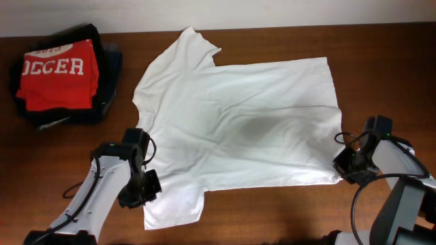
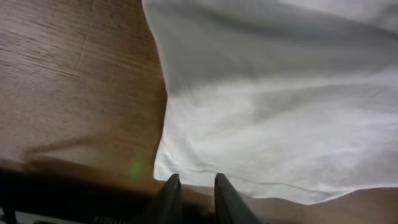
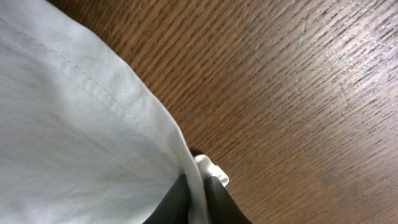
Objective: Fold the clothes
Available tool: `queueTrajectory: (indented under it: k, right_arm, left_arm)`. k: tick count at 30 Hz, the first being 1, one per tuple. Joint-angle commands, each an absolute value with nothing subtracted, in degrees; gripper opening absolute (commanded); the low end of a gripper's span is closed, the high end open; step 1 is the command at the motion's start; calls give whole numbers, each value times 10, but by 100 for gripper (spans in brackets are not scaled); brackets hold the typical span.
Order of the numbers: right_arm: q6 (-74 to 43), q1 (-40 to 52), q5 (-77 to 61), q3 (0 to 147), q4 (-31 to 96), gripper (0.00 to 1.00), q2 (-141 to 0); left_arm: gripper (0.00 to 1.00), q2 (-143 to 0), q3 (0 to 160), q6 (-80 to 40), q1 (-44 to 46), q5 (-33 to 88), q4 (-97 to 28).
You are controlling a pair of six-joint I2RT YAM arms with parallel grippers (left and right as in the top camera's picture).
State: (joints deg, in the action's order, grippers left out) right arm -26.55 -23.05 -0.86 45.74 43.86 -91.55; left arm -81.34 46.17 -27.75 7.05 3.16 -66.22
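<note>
A white T-shirt (image 1: 238, 122) lies spread flat on the wooden table, collar to the left and hem to the right. My left gripper (image 1: 146, 187) is at the near sleeve. In the left wrist view its fingers (image 2: 194, 180) stand slightly apart over the sleeve edge (image 2: 280, 93), with nothing held between them. My right gripper (image 1: 343, 170) is at the near hem corner. In the right wrist view its fingers (image 3: 198, 180) are slightly open around the shirt's hem (image 3: 74, 124), and a small bunch of cloth pokes out beside them.
A stack of folded clothes (image 1: 61, 75) with a red printed shirt on top sits at the far left. Bare wooden table (image 1: 286, 211) runs along the front edge and to the right of the shirt.
</note>
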Motion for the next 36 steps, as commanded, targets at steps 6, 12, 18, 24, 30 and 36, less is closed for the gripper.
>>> queueTrajectory:
  k: [6, 12, 18, 24, 30, 36]
  right_arm:
    - [-264, -229, 7, 443, 439, 14, -924]
    - [-264, -229, 7, 443, 439, 13, -924]
    - [-264, -229, 7, 443, 439, 13, -924]
    - [-264, -229, 6, 443, 441, 13, -924]
    - [-264, -229, 5, 443, 441, 11, -924]
    - [-265, -229, 0, 485, 478, 4, -921]
  left_arm:
    - [29, -815, 365, -328, 73, 36, -626]
    - [65, -815, 360, -330, 73, 50, -632]
    - [68, -815, 309, -357, 73, 82, -592]
    - [47, -815, 309, -378, 73, 114, -537]
    - [12, -815, 309, -377, 73, 113, -581]
    - [0, -808, 423, -304, 74, 110, -641]
